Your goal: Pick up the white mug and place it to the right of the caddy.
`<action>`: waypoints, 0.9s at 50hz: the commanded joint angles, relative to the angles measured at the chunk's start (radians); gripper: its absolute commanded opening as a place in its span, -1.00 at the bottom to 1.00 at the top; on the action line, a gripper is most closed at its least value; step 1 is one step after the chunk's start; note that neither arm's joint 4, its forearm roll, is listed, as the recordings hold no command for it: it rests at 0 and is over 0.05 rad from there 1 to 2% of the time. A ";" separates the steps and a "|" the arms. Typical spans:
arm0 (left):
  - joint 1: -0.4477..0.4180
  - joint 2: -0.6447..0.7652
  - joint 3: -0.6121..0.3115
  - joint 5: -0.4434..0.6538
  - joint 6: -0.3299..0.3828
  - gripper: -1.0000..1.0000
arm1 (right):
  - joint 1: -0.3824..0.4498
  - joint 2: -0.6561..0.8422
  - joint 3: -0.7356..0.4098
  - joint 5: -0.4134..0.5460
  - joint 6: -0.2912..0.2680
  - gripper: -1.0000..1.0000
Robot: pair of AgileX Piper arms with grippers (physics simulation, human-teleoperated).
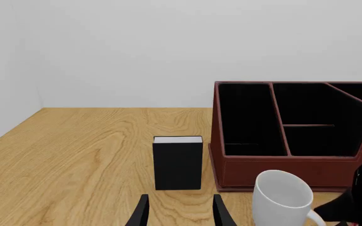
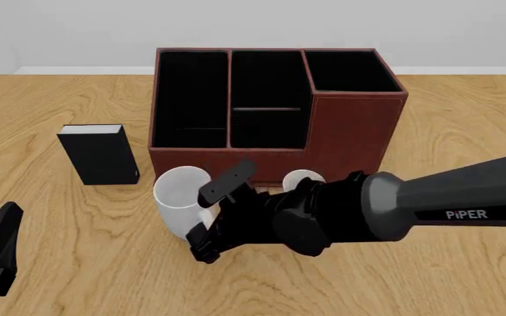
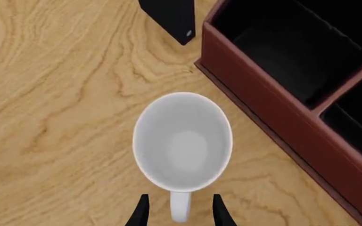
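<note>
white mug (image 3: pixel 182 141) upright, mouth up, handle between the open right tool's (image 3: pixel 179 211) fingers, left tool (image 1: pixel 179 210) open

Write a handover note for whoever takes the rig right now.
Right end effector: open, fingers on either side of the mug handle, not closed.
Left end effector: open, idle, aimed at the black box.
Mug: upright on the table, in front of the caddy, toward its left end.
Done: approach to the handle.
Left: close, lift, set the mug right of the caddy.
</note>
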 commanded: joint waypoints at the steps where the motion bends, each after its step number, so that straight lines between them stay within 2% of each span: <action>1: 0.000 0.000 0.000 0.000 0.000 1.00 | -0.007 0.009 0.006 -0.007 -0.003 1.00; 2: 0.000 0.000 0.000 0.000 0.000 1.00 | -0.012 0.000 0.012 -0.012 -0.005 1.00; 3: 0.000 0.000 0.000 0.000 0.000 1.00 | -0.014 -0.003 0.014 -0.011 -0.009 -1.00; 31: 0.000 0.000 0.000 0.000 0.000 1.00 | -0.003 -0.038 0.007 0.011 -0.037 -1.00; 37: 0.000 0.000 0.000 0.000 0.000 1.00 | -0.011 -0.058 0.016 0.014 -0.061 -1.00; 40: 0.000 0.000 0.000 0.000 0.000 1.00 | -0.038 -0.093 0.042 0.005 -0.125 -1.00; 45: 0.000 0.000 0.000 0.000 0.000 1.00 | -0.038 -0.134 0.046 0.016 -0.134 -1.00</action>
